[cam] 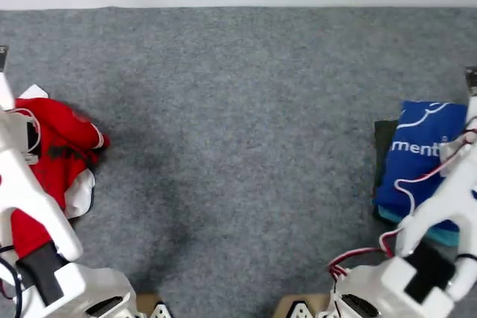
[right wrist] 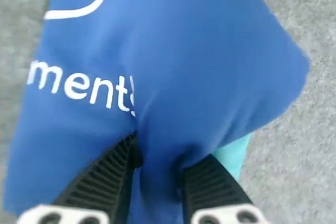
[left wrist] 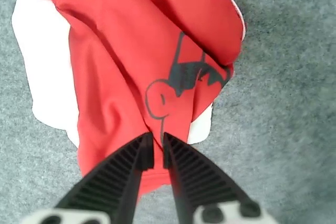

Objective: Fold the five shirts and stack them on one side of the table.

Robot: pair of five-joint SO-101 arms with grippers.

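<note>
Grey table (cam: 238, 109): red shirt (cam: 59, 147), folded shirt stack (cam: 414, 161).

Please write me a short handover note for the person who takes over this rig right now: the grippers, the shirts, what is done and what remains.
Left gripper: shut and empty above the red shirt, which lies crumpled over a white shirt on the left arm's side of the table.
Right gripper: shut on a fold of the blue shirt.
Done: the blue shirt tops a stack with a teal shirt and a dark shirt beneath.
Left: release blue, fold red and white, add both to the stack.
</note>
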